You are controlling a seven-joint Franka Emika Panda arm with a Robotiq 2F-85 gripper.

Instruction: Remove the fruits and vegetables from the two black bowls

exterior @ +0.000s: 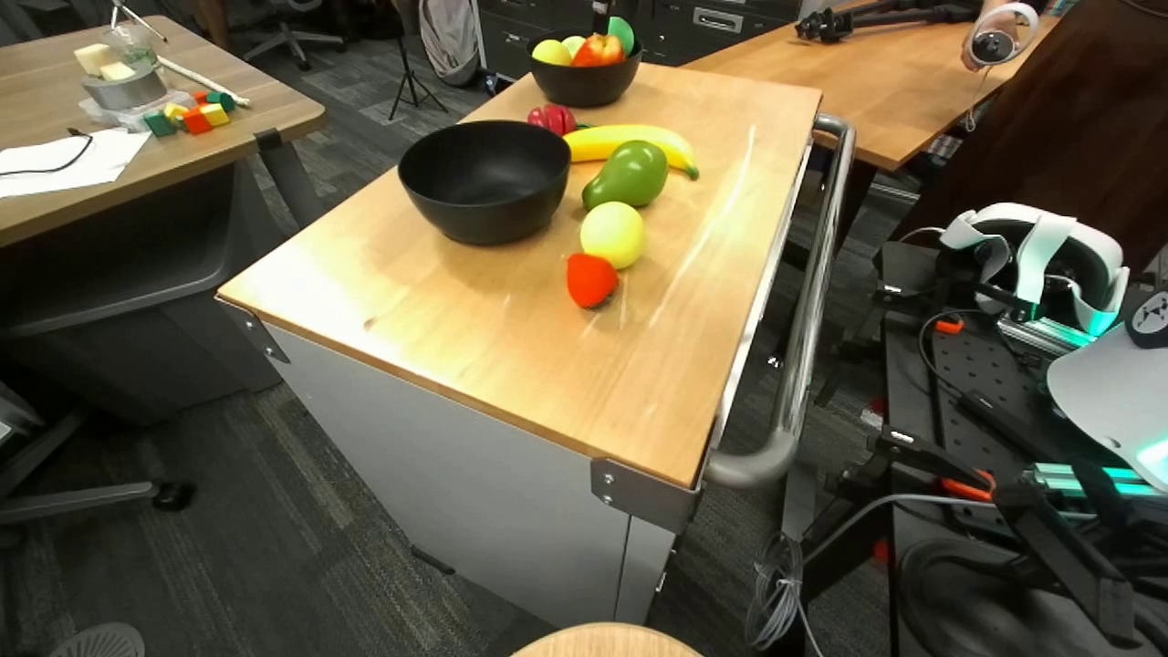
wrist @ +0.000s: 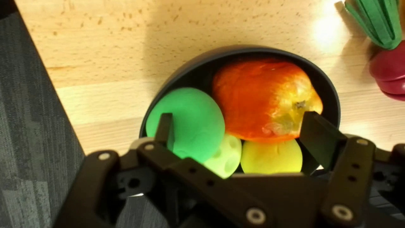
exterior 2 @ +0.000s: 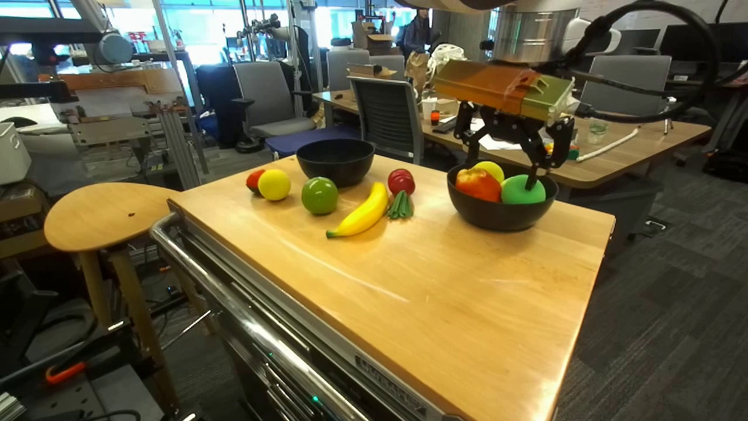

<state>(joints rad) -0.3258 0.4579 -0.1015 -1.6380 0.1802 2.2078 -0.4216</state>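
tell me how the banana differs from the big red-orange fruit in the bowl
Shape: the banana is long and curved, while the red-orange fruit is plump. Colour: the banana is yellow with a green tip; the red-orange fruit turns yellow only towards one end. Place: the banana lies on the wooden top, the red-orange fruit sits in a black bowl beneath the open pincer. Shared: both show some yellow, and neither is gripped.

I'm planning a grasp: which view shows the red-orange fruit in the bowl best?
The wrist view: it looks down into the bowl, so almost the whole top of the red-orange fruit shows, one fingertip overlapping its edge. In both exterior views, the bowl's near wall hides its lower part.
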